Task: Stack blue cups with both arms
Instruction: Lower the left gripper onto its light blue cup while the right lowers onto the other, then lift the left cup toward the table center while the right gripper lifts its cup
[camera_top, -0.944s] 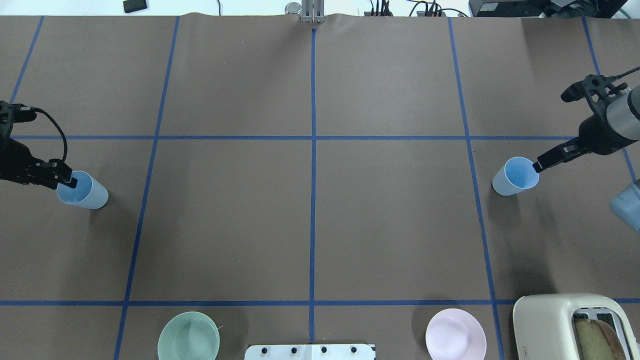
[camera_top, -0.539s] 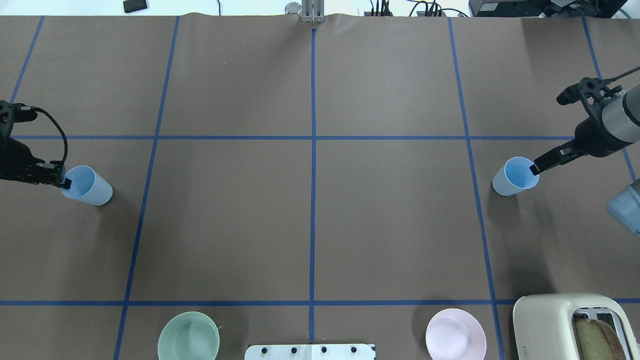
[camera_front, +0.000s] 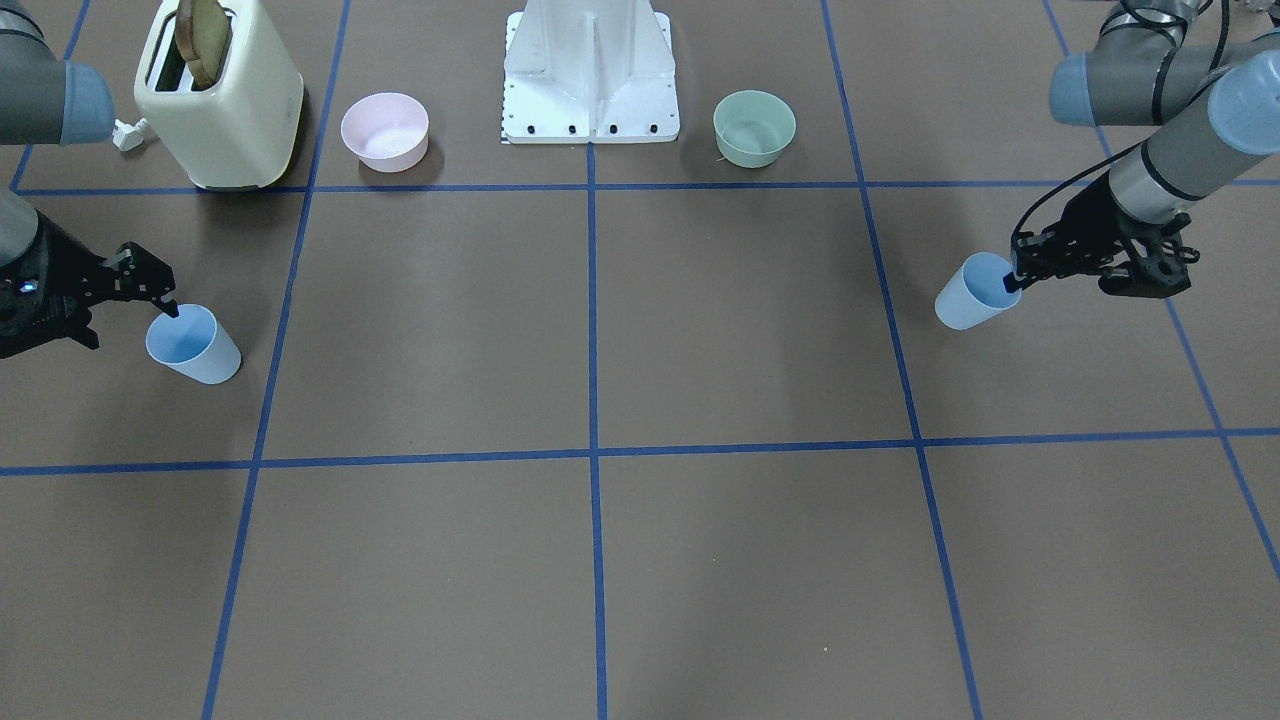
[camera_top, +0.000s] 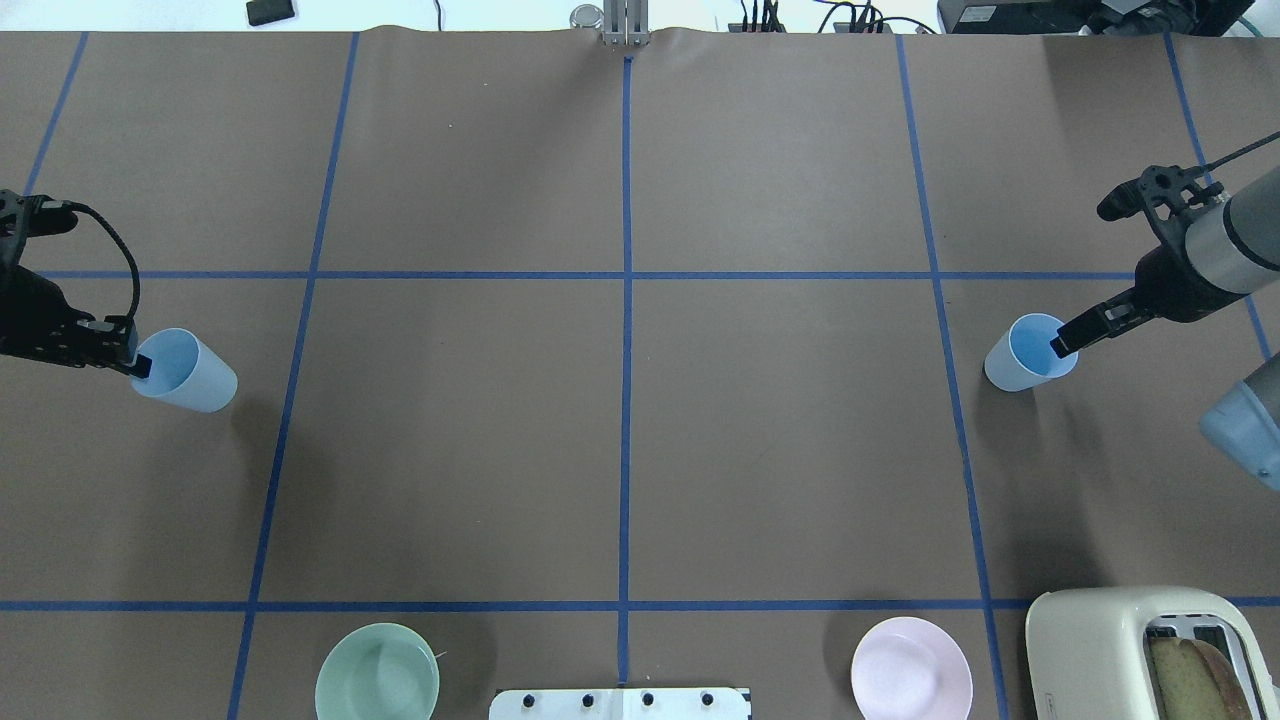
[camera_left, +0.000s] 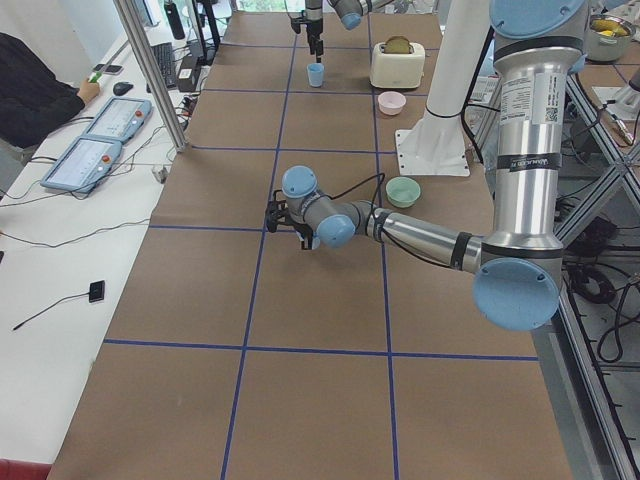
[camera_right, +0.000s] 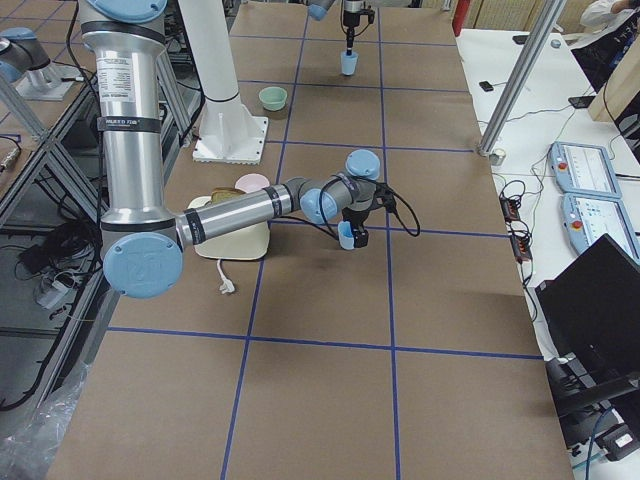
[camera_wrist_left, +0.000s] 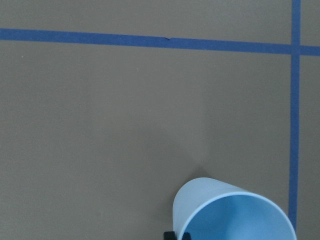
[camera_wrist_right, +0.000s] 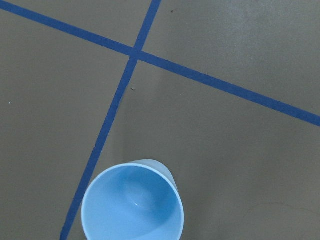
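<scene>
Blue cups, plain light-blue plastic

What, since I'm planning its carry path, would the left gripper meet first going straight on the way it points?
The blue cup that the left gripper holds by the rim, one finger inside. Past that, probably the brown table, though depth is unclear.

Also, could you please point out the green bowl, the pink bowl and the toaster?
green bowl (camera_top: 377, 675): overhead view, inside bottom.
pink bowl (camera_top: 911, 668): overhead view, inside bottom.
toaster (camera_front: 250, 110): front-facing view, side wall.
</scene>
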